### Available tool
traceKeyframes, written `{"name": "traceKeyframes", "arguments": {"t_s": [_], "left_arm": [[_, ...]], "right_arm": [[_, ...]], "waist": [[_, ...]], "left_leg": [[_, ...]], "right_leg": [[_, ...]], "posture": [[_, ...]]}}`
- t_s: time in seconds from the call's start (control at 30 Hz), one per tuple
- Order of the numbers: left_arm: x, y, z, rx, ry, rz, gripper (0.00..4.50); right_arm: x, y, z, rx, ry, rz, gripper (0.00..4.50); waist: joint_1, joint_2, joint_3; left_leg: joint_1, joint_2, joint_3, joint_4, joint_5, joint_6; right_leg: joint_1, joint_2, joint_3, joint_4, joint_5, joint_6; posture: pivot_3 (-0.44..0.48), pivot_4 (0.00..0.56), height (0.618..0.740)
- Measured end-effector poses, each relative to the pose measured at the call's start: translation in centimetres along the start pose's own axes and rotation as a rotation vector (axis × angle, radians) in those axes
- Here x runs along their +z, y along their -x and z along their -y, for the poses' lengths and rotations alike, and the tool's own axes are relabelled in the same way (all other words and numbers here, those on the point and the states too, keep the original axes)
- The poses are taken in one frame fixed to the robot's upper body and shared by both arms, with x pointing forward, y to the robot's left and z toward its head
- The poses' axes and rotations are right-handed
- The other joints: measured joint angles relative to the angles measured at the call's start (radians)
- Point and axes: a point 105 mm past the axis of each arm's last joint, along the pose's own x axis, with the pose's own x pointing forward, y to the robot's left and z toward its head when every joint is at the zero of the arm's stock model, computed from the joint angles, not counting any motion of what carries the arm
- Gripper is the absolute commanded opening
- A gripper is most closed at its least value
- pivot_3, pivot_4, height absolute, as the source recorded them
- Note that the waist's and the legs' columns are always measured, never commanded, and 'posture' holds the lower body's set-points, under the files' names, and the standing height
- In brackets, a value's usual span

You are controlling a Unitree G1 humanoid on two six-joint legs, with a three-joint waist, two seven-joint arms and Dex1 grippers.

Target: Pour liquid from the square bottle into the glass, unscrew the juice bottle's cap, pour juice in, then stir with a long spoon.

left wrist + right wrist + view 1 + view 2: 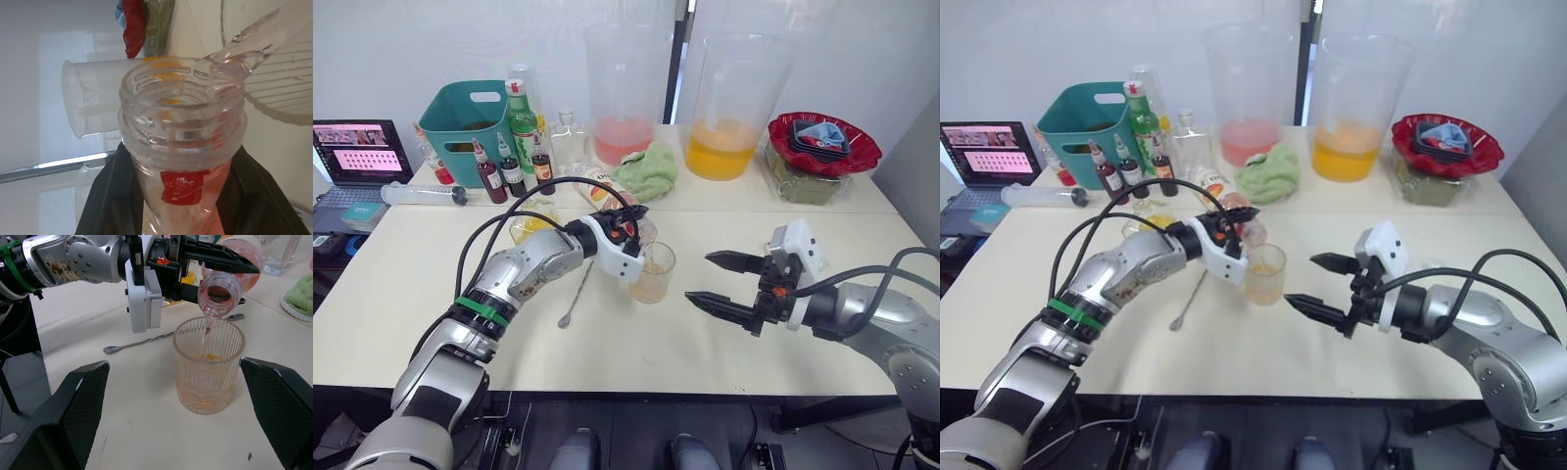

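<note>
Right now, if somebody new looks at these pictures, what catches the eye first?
Mid-table, the left end effector tips the uncapped slim clear plastic juice bottle, pale pink juice streaming into the clear ribbed glass tumbler. The right end effector hangs open beside it. A thin long silver spoon lies on the table.

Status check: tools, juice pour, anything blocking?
Left tool shut on juice bottle, tipped, pouring into glass. Right tool open, empty, beside glass. Spoon flat on table, nothing blocking.

pink juice (206, 328), ribbed clear glass (208, 367), teal basket (470, 122)
</note>
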Motion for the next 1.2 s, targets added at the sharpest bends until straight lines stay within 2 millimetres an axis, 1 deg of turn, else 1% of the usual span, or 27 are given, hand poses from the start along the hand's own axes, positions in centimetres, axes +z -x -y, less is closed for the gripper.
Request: {"name": "traceKeyframes", "arguments": {"t_s": [0.1, 0.37, 0.5, 0.6, 0.73, 0.87, 0.93, 0.97, 1.0, 1.03, 1.07, 1.13, 1.17, 1.2], "left_arm": [[0.0, -0.1, -0.4, 0.008, -0.008, 0.001, 1.43], [0.0, -0.1, -0.3, 0.009, -0.012, -0.002, 1.43], [0.1, -0.5, -0.6, 0.022, 0.064, -0.009, 1.43], [0.1, -0.7, -1.0, 0.034, 0.174, -0.011, 1.43], [-0.8, -0.4, -1.7, 0.051, 0.285, -0.036, 1.43], [-1.0, -0.3, -2.4, 0.077, 0.394, -0.040, 1.43], [-1.2, 0.0, -3.1, 0.109, 0.490, -0.043, 1.43], [-1.4, 0.3, -3.7, 0.140, 0.556, -0.046, 1.43], [-1.5, 0.4, -4.1, 0.152, 0.579, -0.047, 1.43], [-1.9, 0.9, -4.9, 0.181, 0.658, -0.051, 1.43], [-2.1, 1.1, -5.3, 0.197, 0.693, -0.050, 1.43], [-2.6, 2.0, -6.6, 0.238, 0.874, -0.041, 1.43], [-2.9, 2.7, -7.3, 0.252, 0.994, -0.026, 1.43], [-3.0, 3.3, -7.8, 0.260, 1.068, -0.008, 1.43]], "right_arm": [[0.0, 0.0, 0.0, 0.001, 0.000, 0.003, 4.48], [0.1, -0.2, -0.1, 0.005, 0.003, 0.006, 4.48], [0.1, -0.3, -0.1, 0.011, 0.000, 0.005, 4.48], [0.1, -0.3, -0.1, 0.012, 0.000, 0.005, 4.48], [0.2, -0.4, 0.0, 0.013, 0.002, 0.007, 4.48], [0.4, -0.4, 0.1, 0.024, 0.005, 0.010, 4.48], [0.4, -0.5, 0.1, 0.032, 0.001, 0.010, 4.48], [0.4, -0.5, 0.3, 0.036, -0.001, 0.010, 4.48], [0.4, -0.5, 0.3, 0.037, -0.001, 0.009, 4.48], [0.4, -0.5, 0.4, 0.045, -0.003, 0.009, 4.48], [0.5, -0.6, 0.5, 0.047, -0.002, 0.010, 4.48], [0.8, -0.7, 0.8, 0.064, 0.005, 0.013, 4.48], [0.9, -0.8, 0.9, 0.078, 0.010, 0.010, 4.48], [0.9, -0.8, 1.0, 0.082, 0.016, 0.009, 4.48]], "waist": [[0.000, 0.000, 0.000], [0.000, 0.000, 0.000], [0.000, 0.000, 0.000], [-0.001, 0.000, 0.000], [-0.004, 0.000, 0.000], [-0.004, 0.000, 0.000], [-0.004, 0.000, 0.000], [-0.004, 0.000, 0.000], [-0.004, 0.000, 0.000], [-0.005, 0.000, 0.000], [-0.006, 0.000, 0.000], [-0.010, 0.000, 0.000], [-0.014, 0.000, 0.000], [-0.016, 0.000, 0.000]], "left_leg": [[0.000, 0.000, 0.000, 0.000, 0.000, 0.000], [0.000, 0.000, 0.000, 0.000, 0.000, 0.000], [0.000, 0.000, 0.000, 0.000, 0.000, 0.000], [0.000, 0.000, 0.000, 0.000, 0.000, 0.000], [0.000, 0.000, 0.000, 0.000, 0.000, 0.000], [0.000, 0.000, 0.000, 0.000, 0.000, 0.000], [0.000, 0.000, 0.000, 0.001, 0.000, 0.000], [0.000, 0.000, 0.000, 0.001, 0.000, 0.000], [0.000, 0.000, -0.001, 0.001, 0.000, 0.000], [0.000, 0.000, -0.001, 0.001, 0.000, 0.000], [0.000, 0.000, -0.001, 0.001, 0.000, 0.000], [0.000, 0.000, -0.001, 0.001, 0.000, 0.000], [0.000, 0.001, -0.001, 0.001, 0.000, 0.000], [0.001, 0.001, -0.001, 0.001, 0.000, 0.000]], "right_leg": [[0.000, 0.000, 0.000, 0.000, 0.000, 0.000], [0.000, 0.000, 0.000, 0.000, 0.000, 0.000], [0.000, 0.000, 0.000, 0.000, 0.000, 0.000], [0.000, 0.000, 0.000, 0.000, 0.000, 0.000], [0.000, 0.000, 0.000, 0.001, 0.000, 0.000], [0.000, 0.000, 0.000, 0.001, 0.000, 0.000], [0.000, 0.000, 0.000, 0.001, 0.000, 0.000], [0.000, 0.000, 0.000, 0.001, 0.000, 0.000], [0.000, 0.000, 0.000, 0.001, 0.000, 0.000], [0.000, 0.000, 0.000, 0.001, 0.000, 0.000], [0.000, 0.000, 0.000, 0.001, 0.000, 0.000], [0.000, 0.000, 0.000, 0.001, 0.000, 0.000], [0.000, 0.001, 0.000, 0.001, 0.000, 0.000], [0.000, 0.001, 0.000, 0.001, 0.000, 0.000]], "posture": [[0.000, 0.150, 0.740], [0.000, 0.150, 0.740], [0.000, 0.150, 0.740], [0.000, 0.150, 0.740], [0.000, 0.150, 0.740], [0.000, 0.150, 0.740], [0.000, 0.150, 0.740], [0.000, 0.150, 0.740], [0.000, 0.150, 0.740], [0.000, 0.150, 0.740], [0.000, 0.150, 0.740], [0.000, 0.150, 0.740], [0.000, 0.150, 0.740], [0.000, 0.150, 0.740]]}}
